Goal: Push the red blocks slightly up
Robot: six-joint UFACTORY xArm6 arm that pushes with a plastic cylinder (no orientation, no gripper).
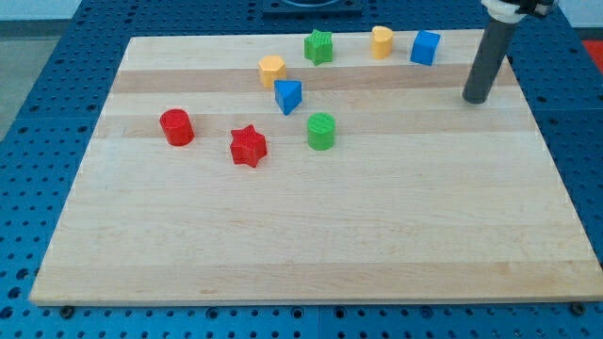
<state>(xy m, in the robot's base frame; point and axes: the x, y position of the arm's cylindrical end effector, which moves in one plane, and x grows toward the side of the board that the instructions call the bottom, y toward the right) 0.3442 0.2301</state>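
A red cylinder [176, 127] stands at the left of the wooden board [311, 235]. A red star [249, 146] lies to its right and slightly lower. My tip [476, 98] rests on the board near the top right, far to the right of both red blocks. It touches no block. The nearest block to it is the blue cube [425, 47], up and to its left.
A green cylinder [321, 131] stands right of the red star. A blue triangle [288, 96] and an orange block [272, 70] lie above it. A green star [318, 46] and a yellow heart [382, 41] sit near the top edge.
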